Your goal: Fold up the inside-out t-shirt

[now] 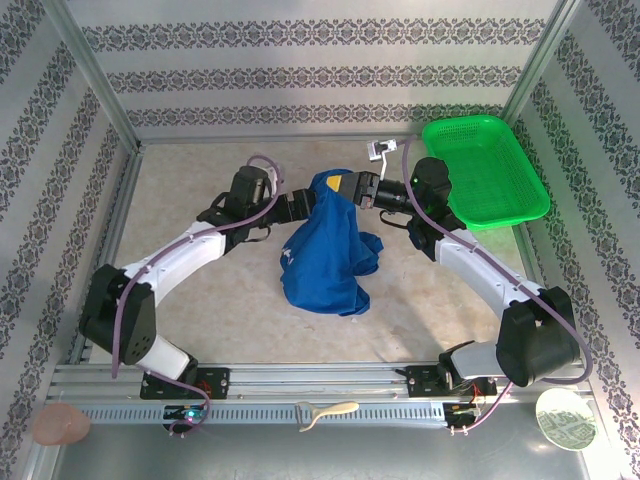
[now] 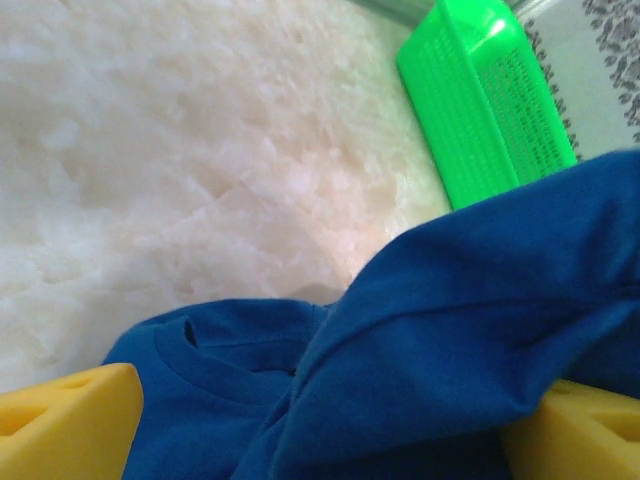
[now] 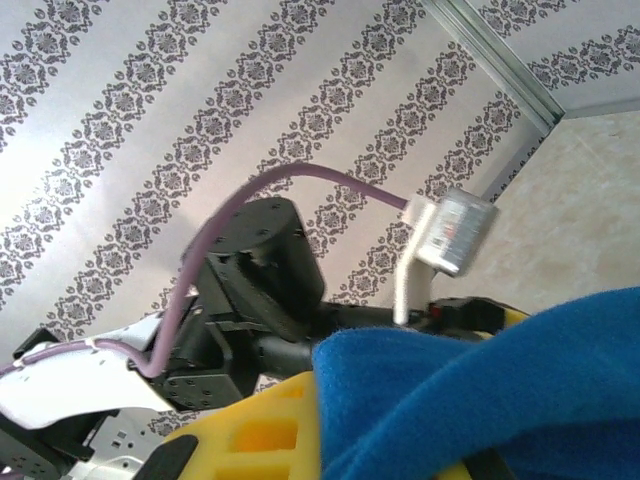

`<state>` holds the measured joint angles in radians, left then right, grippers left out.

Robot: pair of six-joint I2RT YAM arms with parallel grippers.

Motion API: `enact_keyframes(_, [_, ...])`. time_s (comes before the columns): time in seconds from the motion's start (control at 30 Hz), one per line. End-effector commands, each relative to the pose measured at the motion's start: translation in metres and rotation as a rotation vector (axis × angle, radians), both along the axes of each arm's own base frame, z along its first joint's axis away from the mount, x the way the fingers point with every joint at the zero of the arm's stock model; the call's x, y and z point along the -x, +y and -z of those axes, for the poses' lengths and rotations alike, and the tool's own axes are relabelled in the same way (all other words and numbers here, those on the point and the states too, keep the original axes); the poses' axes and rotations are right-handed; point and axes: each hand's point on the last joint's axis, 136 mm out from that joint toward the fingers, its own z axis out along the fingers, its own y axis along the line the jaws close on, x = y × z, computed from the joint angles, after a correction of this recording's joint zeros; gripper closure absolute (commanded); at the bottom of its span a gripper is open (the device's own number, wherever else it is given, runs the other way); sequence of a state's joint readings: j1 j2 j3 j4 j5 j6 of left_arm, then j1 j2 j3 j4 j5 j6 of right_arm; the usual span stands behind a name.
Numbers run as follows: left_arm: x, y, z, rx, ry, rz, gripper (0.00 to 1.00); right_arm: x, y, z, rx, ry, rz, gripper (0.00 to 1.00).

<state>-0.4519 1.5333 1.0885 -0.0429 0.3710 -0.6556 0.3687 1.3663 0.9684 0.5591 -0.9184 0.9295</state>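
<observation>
**Inside-out t-shirt (image 1: 325, 255) held up at mid-table, left of the green basket (image 1: 490, 170).**
The right gripper (image 1: 347, 188) is pinched on the cloth's upper edge. The left gripper (image 2: 320, 425) stands spread, with cloth draped between its yellow fingers (image 2: 65, 425). The shirt's lower part bunches on the table (image 1: 200, 290).

The beige counter (image 1: 230, 310) lies bare left of the bunched blue cloth t-shirt (image 1: 325, 265). A green plastic mesh basket (image 1: 485, 165) blocks far right.

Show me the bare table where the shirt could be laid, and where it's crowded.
Bare table: far left, between the back wall and left arm; near centre, between the t-shirt and front rail. Crowded: mid-table where the arms meet the cloth, and the far-right corner with the green basket.
</observation>
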Motion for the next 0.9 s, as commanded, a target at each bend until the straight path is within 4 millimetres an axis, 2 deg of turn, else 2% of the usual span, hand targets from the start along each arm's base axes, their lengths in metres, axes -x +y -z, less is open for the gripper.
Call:
enact_keyframes(0.0, [-0.007, -0.03, -0.024, 0.103, -0.065, 0.1, 0.16, 0.01, -0.002, -0.017, -0.027, -0.072, -0.024, 1.0])
enact_keyframes(0.07, [-0.007, -0.045, -0.034, 0.163, -0.087, 0.165, 0.33, 0.009, -0.006, -0.014, -0.025, -0.067, -0.009, 1.0])
enact_keyframes(0.13, [-0.005, -0.056, -0.048, 0.223, -0.12, 0.224, 0.58, 0.005, -0.018, -0.005, -0.019, -0.053, 0.031, 1.0])
enact_keyframes(0.17, [-0.003, -0.058, -0.054, 0.244, -0.134, 0.238, 0.7, 0.003, -0.024, 0.0, -0.015, -0.044, 0.056, 1.0])
enact_keyframes(0.27, [0.003, -0.056, -0.079, 0.335, -0.19, 0.274, 1.0, -0.005, -0.043, 0.024, -0.003, 0.007, 0.126, 1.0])
enact_keyframes(0.4, [0.013, -0.043, -0.115, 0.486, -0.271, 0.311, 1.0, -0.016, -0.06, 0.064, 0.022, 0.088, 0.215, 1.0])
enact_keyframes(0.53, [0.024, -0.033, -0.149, 0.637, -0.34, 0.384, 1.0, -0.032, -0.069, 0.11, 0.078, 0.176, 0.312, 1.0])
enact_keyframes(0.57, [0.027, -0.031, -0.156, 0.671, -0.352, 0.401, 1.0, -0.037, -0.072, 0.124, 0.107, 0.208, 0.341, 0.87])
enact_keyframes(0.6, [0.028, -0.029, -0.163, 0.695, -0.37, 0.412, 1.0, -0.041, -0.075, 0.138, 0.137, 0.241, 0.371, 0.68])
enact_keyframes(0.63, [0.03, -0.027, -0.169, 0.725, -0.377, 0.427, 1.0, -0.044, -0.079, 0.152, 0.178, 0.272, 0.396, 0.54])
enact_keyframes(0.7, [0.03, -0.025, -0.176, 0.761, -0.377, 0.439, 1.0, -0.041, -0.087, 0.17, 0.257, 0.307, 0.439, 0.44])
enact_keyframes(0.73, [0.031, -0.025, -0.178, 0.768, -0.377, 0.444, 1.0, -0.036, -0.092, 0.173, 0.294, 0.311, 0.462, 0.41])
enact_keyframes(0.8, [0.033, -0.025, -0.18, 0.759, -0.375, 0.451, 1.0, -0.024, -0.098, 0.165, 0.342, 0.277, 0.499, 0.38])
enact_keyframes(0.87, [0.035, -0.025, -0.176, 0.724, -0.367, 0.445, 1.0, -0.009, -0.101, 0.143, 0.385, 0.207, 0.528, 0.38])
